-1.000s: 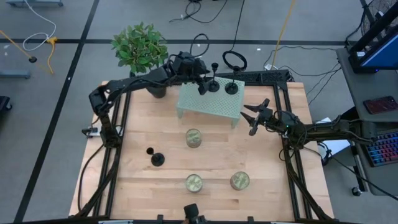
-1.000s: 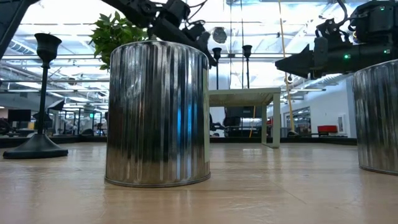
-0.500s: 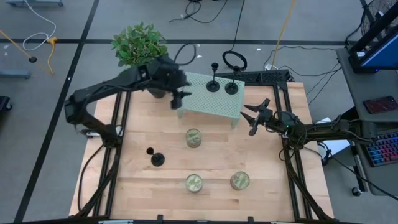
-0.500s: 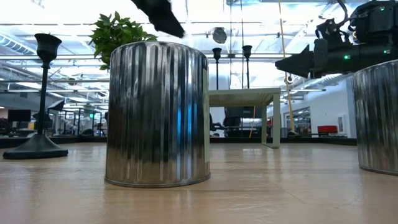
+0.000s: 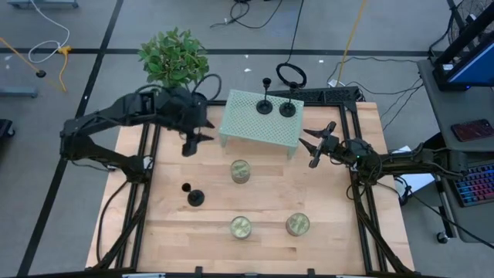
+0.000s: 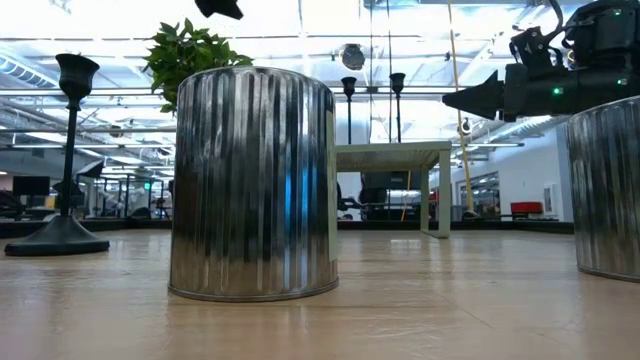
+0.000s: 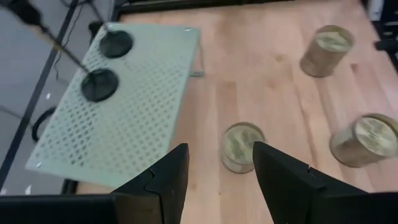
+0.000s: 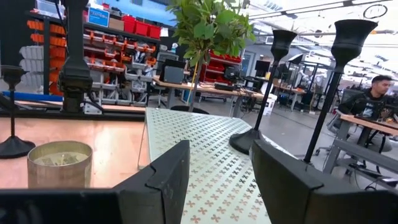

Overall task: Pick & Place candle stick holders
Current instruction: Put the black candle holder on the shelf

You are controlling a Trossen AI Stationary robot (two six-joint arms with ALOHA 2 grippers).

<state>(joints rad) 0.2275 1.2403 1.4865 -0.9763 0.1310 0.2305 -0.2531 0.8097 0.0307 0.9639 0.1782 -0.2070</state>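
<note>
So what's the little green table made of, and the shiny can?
The shelf looks like painted metal: pale green, thin, punched full of small holes. The can looks like metal too, silvery and ribbed, mirroring the room. Neither is certain from looks alone.

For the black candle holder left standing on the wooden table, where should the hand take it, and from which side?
Probably the thin stem of the candle holder, just under its cup, coming down from above with the left hand, which is open and nearest. It stands upright, its flat base is too low to pinch, and the space around it is free.
</note>
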